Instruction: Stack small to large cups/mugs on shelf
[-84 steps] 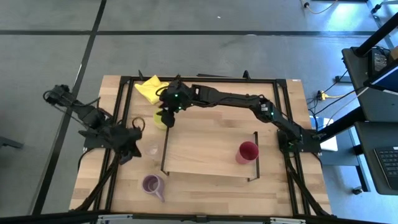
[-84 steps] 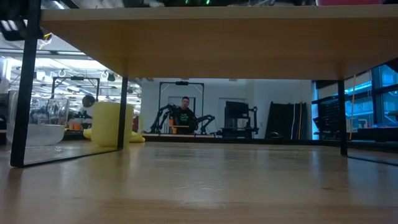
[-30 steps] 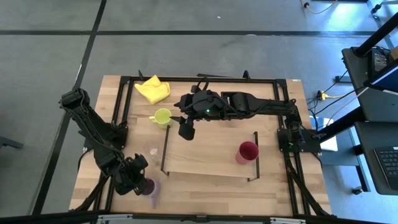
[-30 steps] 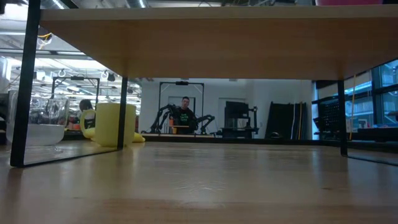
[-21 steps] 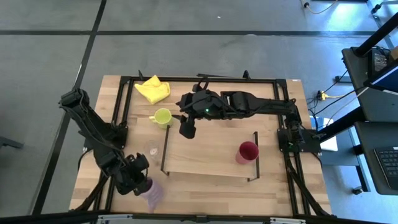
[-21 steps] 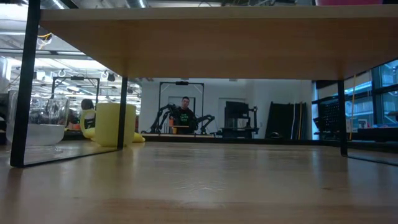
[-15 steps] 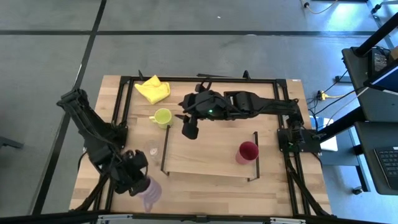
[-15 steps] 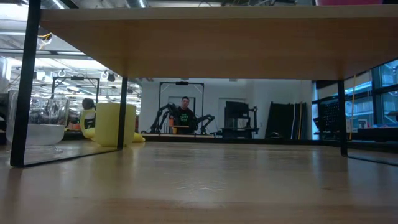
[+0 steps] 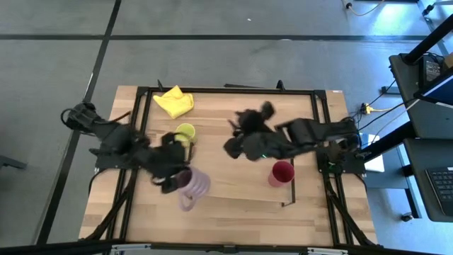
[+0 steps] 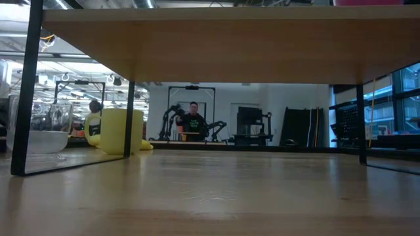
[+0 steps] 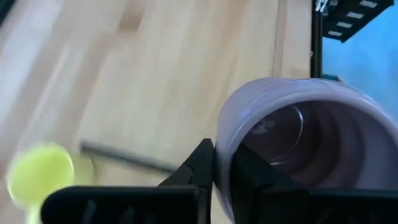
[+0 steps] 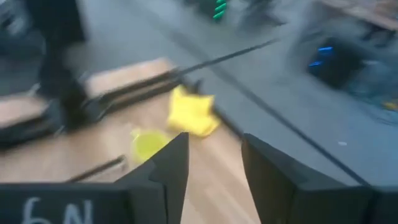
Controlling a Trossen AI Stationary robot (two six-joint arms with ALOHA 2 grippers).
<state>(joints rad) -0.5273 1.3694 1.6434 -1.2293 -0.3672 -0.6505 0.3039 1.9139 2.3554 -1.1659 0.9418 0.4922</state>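
Observation:
My left gripper [image 9: 172, 178] is shut on the purple handled mug [image 9: 192, 185], which is in the air over the left end of the shelf [image 9: 237, 185]. The mug fills the right part of the left wrist view [image 11: 298, 149]. The red cup [image 9: 282, 173] stands on the shelf's right part. The yellow-green mug [image 9: 185, 132] stands on the table beyond the shelf's far left corner, and the low view [image 10: 120, 131] shows it too. The clear glass [image 10: 49, 128] stands on the table left of the shelf; in the high view my left arm hides it. My right gripper [image 12: 214, 174] is open and empty above the shelf's far edge. My left gripper pinches the purple mug's rim wall [image 11: 222, 163], with one finger [image 11: 200, 167] outside the mug and the other finger [image 11: 249, 180] inside it. The mug is lifted clear of the table and the shelf. Its handle [image 9: 185, 205] points toward the table's near edge.
A yellow cloth [image 9: 174, 101] lies at the table's far left; the right wrist view [image 12: 191, 112] shows it too. The shelf's black end frames [image 9: 290, 180] stand at its short ends. A black frame runs around the tabletop [image 9: 233, 90]. A person sits in the room beyond [image 10: 193, 118].
My left gripper has lifted the purple mug off the table's near left part. It has carried the mug up and toward the far right, to above the shelf's left end. My right gripper has drawn away from the yellow-green mug toward the table's right, moving fast.

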